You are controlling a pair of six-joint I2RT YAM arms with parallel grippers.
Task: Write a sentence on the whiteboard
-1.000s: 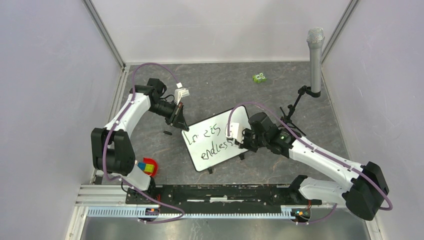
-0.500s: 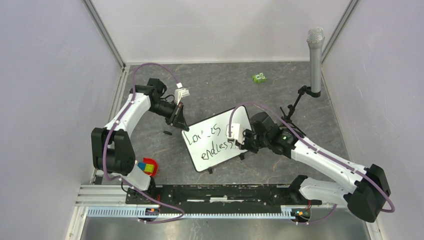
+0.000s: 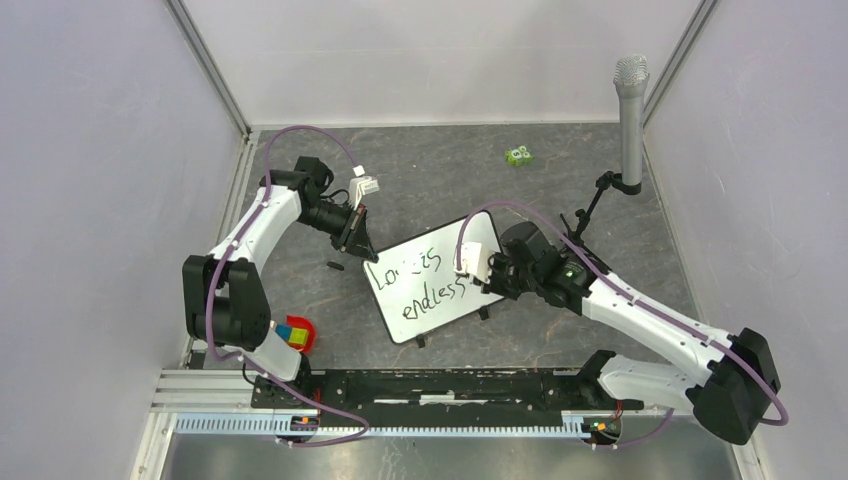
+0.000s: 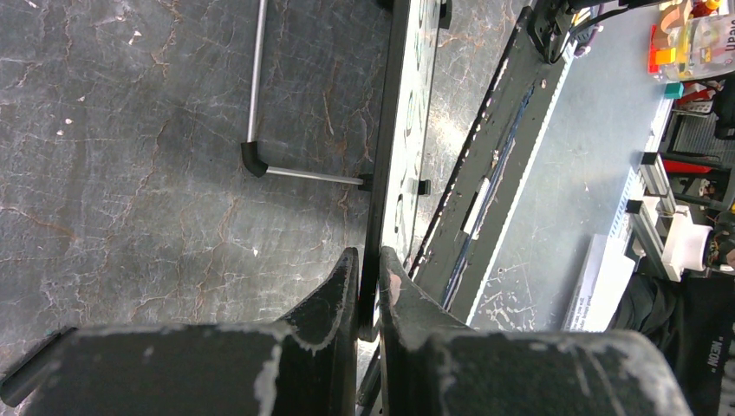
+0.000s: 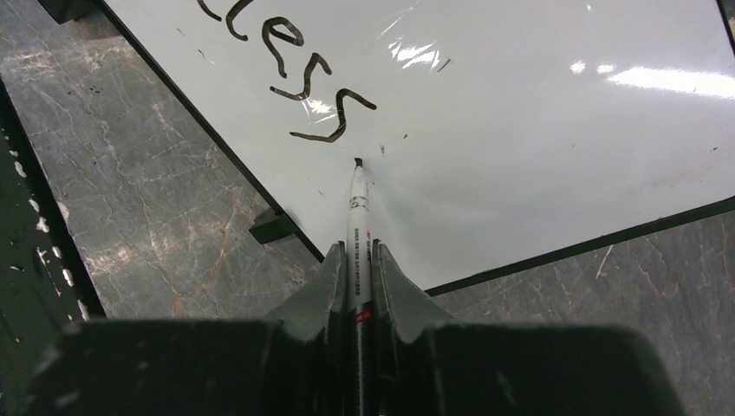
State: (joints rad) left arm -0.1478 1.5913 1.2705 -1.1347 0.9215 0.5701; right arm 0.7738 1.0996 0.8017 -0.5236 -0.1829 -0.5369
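- The whiteboard (image 3: 482,240) was pinched by its edge between the left gripper (image 4: 368,264) fingers, probably to steady it.
- A marker (image 5: 356,208) was clamped in the right gripper (image 5: 355,257), with its tip just ahead of the fingers by the end of the sentence (image 3: 420,285), likely for the full stop.

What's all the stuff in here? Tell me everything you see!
whiteboard: one, white with black frame, middle of the table
sentence: one, black, on the whiteboard
marker: one, white, in the right hand
microphone: one, grey, far right
small toy: one, green, far side
red thing: one, red, near left
small piece: one, black, left of the whiteboard
table: one, dark grey, underneath
left hand: one, black, shut on the whiteboard's edge
right hand: one, black, shut on the marker
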